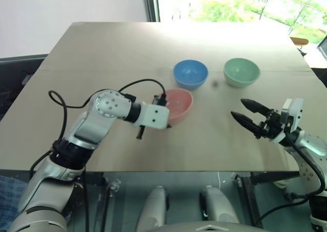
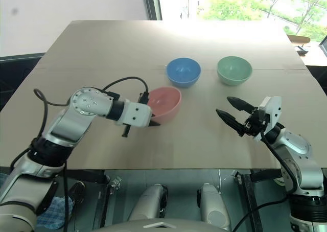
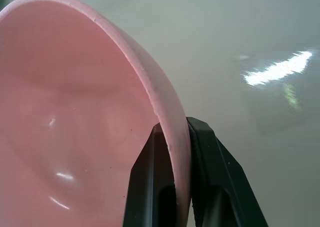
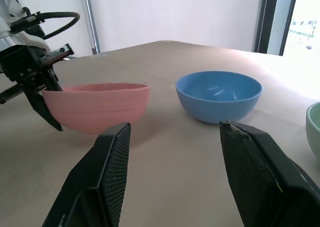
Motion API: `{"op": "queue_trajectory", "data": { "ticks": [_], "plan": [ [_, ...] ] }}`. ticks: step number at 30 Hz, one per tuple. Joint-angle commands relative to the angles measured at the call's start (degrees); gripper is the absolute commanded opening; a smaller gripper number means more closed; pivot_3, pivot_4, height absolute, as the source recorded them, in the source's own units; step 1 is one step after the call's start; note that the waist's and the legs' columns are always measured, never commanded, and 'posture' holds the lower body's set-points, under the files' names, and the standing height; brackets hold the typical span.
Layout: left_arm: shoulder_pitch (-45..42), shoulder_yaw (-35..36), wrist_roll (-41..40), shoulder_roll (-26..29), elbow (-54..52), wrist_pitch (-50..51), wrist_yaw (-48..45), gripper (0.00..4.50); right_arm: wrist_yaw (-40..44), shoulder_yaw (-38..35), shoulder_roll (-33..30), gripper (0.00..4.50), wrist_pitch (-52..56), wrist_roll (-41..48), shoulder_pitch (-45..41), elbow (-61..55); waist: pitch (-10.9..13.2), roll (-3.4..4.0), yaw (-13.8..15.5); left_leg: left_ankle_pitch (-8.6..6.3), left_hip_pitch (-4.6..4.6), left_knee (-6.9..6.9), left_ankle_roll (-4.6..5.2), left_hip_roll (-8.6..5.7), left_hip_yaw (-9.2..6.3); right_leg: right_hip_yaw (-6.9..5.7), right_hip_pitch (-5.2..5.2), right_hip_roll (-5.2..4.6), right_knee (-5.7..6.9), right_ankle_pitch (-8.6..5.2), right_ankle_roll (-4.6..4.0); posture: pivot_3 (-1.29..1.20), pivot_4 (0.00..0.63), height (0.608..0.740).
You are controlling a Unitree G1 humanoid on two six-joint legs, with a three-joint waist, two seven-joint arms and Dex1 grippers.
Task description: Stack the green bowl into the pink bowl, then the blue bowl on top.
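The pink bowl [image 1: 179, 103] sits in the middle of the table, and my left gripper [image 3: 172, 129] is shut on its near-left rim, one black finger inside the wall and one outside. In the right wrist view the pink bowl [image 4: 97, 107] looks slightly tilted, with shadow under it. Just behind it stands the blue bowl [image 1: 190, 73]. The green bowl [image 1: 241, 71] stands to the blue one's right. Both are upright and empty. My right gripper [image 1: 238, 108] hovers open to the right of the pink bowl, fingers pointing towards the bowls with nothing between them.
The light wooden table [image 1: 102, 48] stretches far back and to the left beyond the bowls. Its near edge runs just below both arms. A black cable [image 1: 138, 84] loops over my left forearm.
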Motion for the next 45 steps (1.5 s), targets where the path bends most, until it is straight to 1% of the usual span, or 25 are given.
{"op": "queue_trajectory", "data": {
  "ticks": [1, 3, 5, 7, 8, 12, 14, 16, 20, 23, 28, 31, 34, 37, 38, 41, 45],
  "plan": [
    [-0.5, -0.1, 0.3, -0.2, -1.3, -2.1, 0.9, 2.13, -0.1, -0.4, 0.0, 2.97, -1.5, -0.1, -0.4, -1.4, 0.0, 0.0, 0.1, 0.0, -0.01, 0.02, 0.0, 0.0, -0.02, -0.02, 0.01, 0.0, 0.0, 0.0, 0.0, 0.0, 0.15, 0.74],
    [-1.3, -0.2, 1.7, -1.3, 0.5, -3.7, 2.9, 2.67, -0.1, -0.4, 0.0, 2.97, -1.6, -0.1, -0.7, -1.2, 0.0, 0.0, 0.1, 0.0, -0.02, 0.03, 0.0, 0.0, -0.02, -0.02, 0.0, 0.0, 0.0, 0.0, 0.0, 0.0, 0.15, 0.74],
    [-2.4, 0.0, 2.9, -2.8, 2.2, -4.9, 5.3, 3.55, -0.1, -0.3, 0.0, 2.97, -1.6, -0.2, -0.8, -1.1, 0.0, 0.0, 0.2, 0.0, -0.03, 0.04, 0.0, -0.01, -0.02, -0.02, 0.0, 0.0, 0.0, 0.0, 0.0, 0.0, 0.15, 0.74],
    [-3.7, 0.6, 3.6, -4.4, 3.6, -5.2, 7.7, 4.16, 0.0, -0.3, 0.0, 2.97, -1.5, -0.2, -0.9, -1.1, 0.0, -0.01, 0.2, 0.0, -0.03, 0.06, 0.0, -0.01, -0.02, -0.02, 0.01, 0.0, 0.01, 0.0, 0.0, 0.0, 0.15, 0.74],
    [-4.1, 0.9, 3.3, -5.1, 3.9, -5.3, 8.4, 4.34, 0.0, -0.2, 0.0, 2.97, -1.5, -0.2, -0.9, -1.0, 0.0, -0.01, 0.2, 0.0, -0.03, 0.06, 0.0, -0.01, -0.02, -0.02, 0.0, 0.0, 0.01, 0.0, 0.0, 0.0, 0.15, 0.74],
    [-4.2, 3.4, -1.2, -6.9, 2.7, 0.0, 9.0, 4.34, 0.1, -0.2, -0.1, 2.97, -1.6, -0.4, -0.8, -1.0, 0.0, -0.01, 0.0, 0.0, -0.04, 0.06, 0.0, -0.01, -0.01, -0.01, 0.0, 0.0, 0.01, 0.0, 0.0, 0.0, 0.15, 0.74],
    [-1.9, 8.8, -12.1, -7.6, -1.7, 9.8, 7.7, 4.34, 0.3, -0.6, -0.5, 2.97, -1.4, -0.2, -0.7, -0.9, 0.0, 0.0, -0.2, 0.0, -0.03, 0.06, 0.0, 0.0, -0.01, 0.0, -0.01, 0.01, 0.01, 0.0, 0.0, 0.0, 0.15, 0.74],
    [1.0, 13.0, -19.1, -6.3, -4.5, 15.6, 6.2, 4.34, 0.7, -0.9, -1.1, 2.97, -1.1, -0.2, -0.7, -0.7, 0.0, 0.0, -0.3, 0.0, -0.04, 0.06, 0.0, 0.02, -0.01, 0.0, -0.02, 0.01, 0.03, 0.0, 0.0, 0.0, 0.15, 0.74],
    [7.0, 18.5, -24.5, -1.6, -7.8, 20.5, 5.7, 4.34, 1.9, -0.6, -2.0, 2.97, -0.8, 0.0, -1.4, 0.4, 0.0, 0.02, -0.2, 0.0, 0.01, 0.05, 0.0, 0.05, 0.0, 0.01, -0.02, 0.02, 0.03, -0.01, 0.0, 0.0, 0.15, 0.74],
    [10.8, 23.3, -29.2, 0.5, -9.8, 23.6, 6.6, 4.34, 2.9, -0.4, -2.6, 2.97, -0.9, -0.3, -3.2, 2.3, 0.0, 0.0, 0.0, 0.0, 0.01, 0.06, 0.0, 0.04, 0.01, 0.01, 0.0, 0.01, 0.03, 0.0, 0.0, 0.0, 0.15, 0.74],
    [16.8, 34.0, -34.7, 0.8, -9.3, 27.9, 12.1, 4.34, 4.7, 0.0, -4.6, 2.97, -1.4, -2.4, -6.6, 7.3, 0.0, 0.0, 0.1, 0.0, 0.0, 0.12, 0.0, 0.03, -0.01, 0.0, 0.01, -0.01, 0.03, 0.0, -0.01, 0.0, 0.15, 0.74],
    [21.2, 40.1, -38.3, 0.8, -8.9, 29.3, 13.2, 4.34, 4.4, 1.5, -6.9, 2.97, -1.4, -6.5, -9.3, 12.0, 0.0, 0.01, 0.0, 0.0, -0.01, 0.09, 0.0, 0.04, -0.02, -0.03, 0.0, -0.01, 0.01, 0.0, -0.01, 0.0, 0.15, 0.74],
    [24.4, 44.8, -41.4, -0.1, -9.1, 29.4, 14.5, 4.34, 4.4, 3.8, -8.9, 2.97, -5.1, -12.5, -13.6, 18.6, 0.0, 0.01, 0.0, 0.0, 0.01, 0.1, 0.0, 0.04, 0.04, 0.03, -0.01, -0.01, 0.01, 0.0, -0.01, 0.0, 0.15, 0.74],
    [25.2, 48.4, -44.6, -1.2, -8.6, 29.5, 16.6, 4.34, 4.0, 5.7, -10.5, 2.97, -9.5, -17.9, -19.4, 26.2, 0.0, 0.01, -0.1, 0.0, 0.04, 0.1, 0.0, 0.04, 0.09, 0.07, -0.01, -0.02, 0.02, 0.0, -0.01, 0.0, 0.15, 0.74],
    [26.3, 49.8, -45.4, -1.2, -8.2, 29.5, 16.6, 4.34, 4.9, 6.7, -10.9, 2.97, -10.7, -19.2, -22.8, 29.2, 0.0, 0.01, -0.1, 0.0, 0.04, 0.1, 0.0, 0.04, 0.1, 0.07, -0.01, -0.02, 0.03, 0.0, -0.01, 0.0, 0.15, 0.74],
    [31.7, 53.2, -46.5, -0.9, -8.5, 28.1, 14.4, 4.34, 7.4, 10.6, -12.2, 2.97, -15.1, -24.2, -32.3, 37.4, 0.1, 0.08, -0.5, 0.0, 0.06, 0.05, 0.0, 0.05, 0.22, 0.19, -0.07, -0.02, 0.03, 0.0, -0.02, 0.0, 0.15, 0.74],
    [38.2, 54.7, -47.6, 0.5, -9.5, 27.4, 9.9, 4.34, 8.1, 15.7, -13.0, 2.97, -16.3, -31.1, -40.9, 45.7, 0.1, 0.06, -0.4, 0.0, 0.04, -0.09, 0.0, 0.1, 0.25, 0.19, -0.11, -0.02, -0.15, 0.0, -0.03, 0.0, 0.15, 0.74]
  ]
}}
